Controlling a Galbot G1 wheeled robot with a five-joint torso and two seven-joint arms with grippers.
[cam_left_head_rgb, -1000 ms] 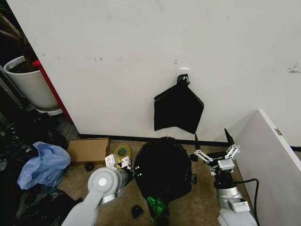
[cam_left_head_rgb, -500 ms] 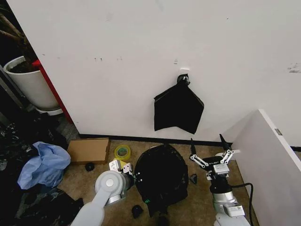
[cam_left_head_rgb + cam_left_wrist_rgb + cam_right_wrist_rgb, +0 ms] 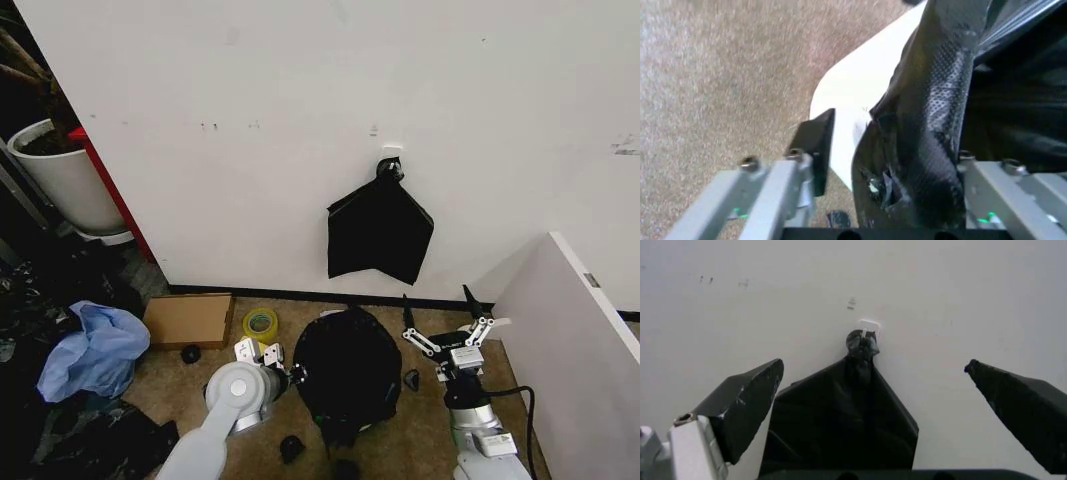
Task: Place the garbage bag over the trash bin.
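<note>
Brown carpeted floor (image 3: 420,430) below my head camera. Standing on it: the round cream-white plastic trash bin (image 3: 853,95), draped in the thin glossy black garbage bag (image 3: 347,372). Lying on it: a flat brown cardboard piece (image 3: 188,319), a yellow tape roll (image 3: 260,323), crumpled blue cloth (image 3: 92,348).

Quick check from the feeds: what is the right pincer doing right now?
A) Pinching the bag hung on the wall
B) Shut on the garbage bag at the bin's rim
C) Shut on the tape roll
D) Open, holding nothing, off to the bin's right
D: the right pincer stands spread wide with nothing between its fingers, beside the garbage bag that the left pincer grips.
</note>
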